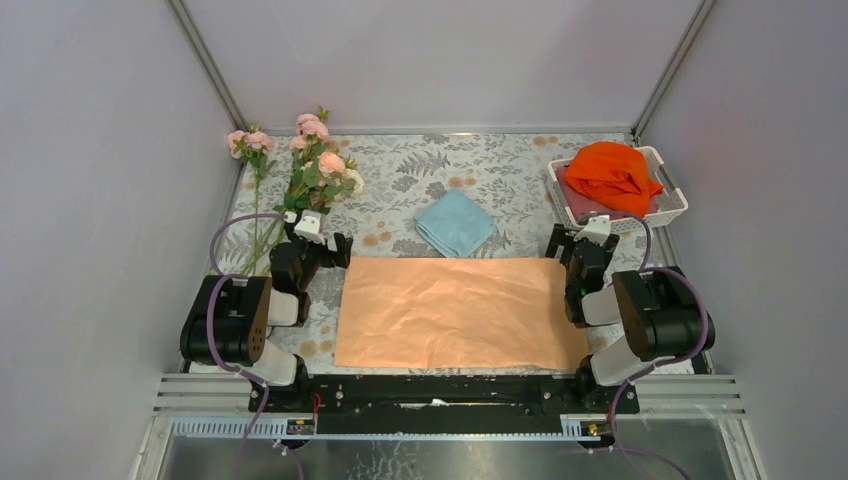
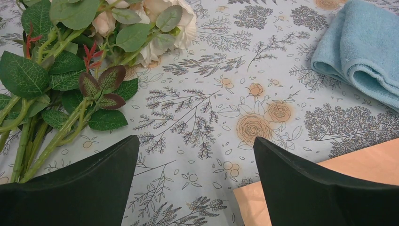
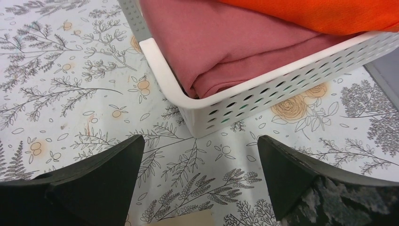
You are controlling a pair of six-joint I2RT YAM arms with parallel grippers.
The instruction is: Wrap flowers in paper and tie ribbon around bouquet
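Observation:
The flowers [image 1: 305,165] lie at the back left of the table, pink and cream blooms pointing away and stems toward the left arm. In the left wrist view their leaves and stems [image 2: 66,70] fill the upper left. The peach-orange paper [image 1: 455,312] lies flat between the two arms, and one corner [image 2: 371,162] shows beside the left gripper's right finger. My left gripper [image 1: 316,242] [image 2: 195,141] is open over the bare table, between the stems and the paper. My right gripper [image 1: 582,243] [image 3: 197,141] is open just in front of the basket. No ribbon shows in any view.
A folded light blue cloth [image 1: 455,222] [image 2: 362,47] lies behind the paper. A white perforated basket [image 1: 672,188] [image 3: 263,89] at the back right holds an orange cloth [image 1: 612,172] over a pink one [image 3: 226,52]. Grey walls enclose the floral table covering [image 1: 480,165].

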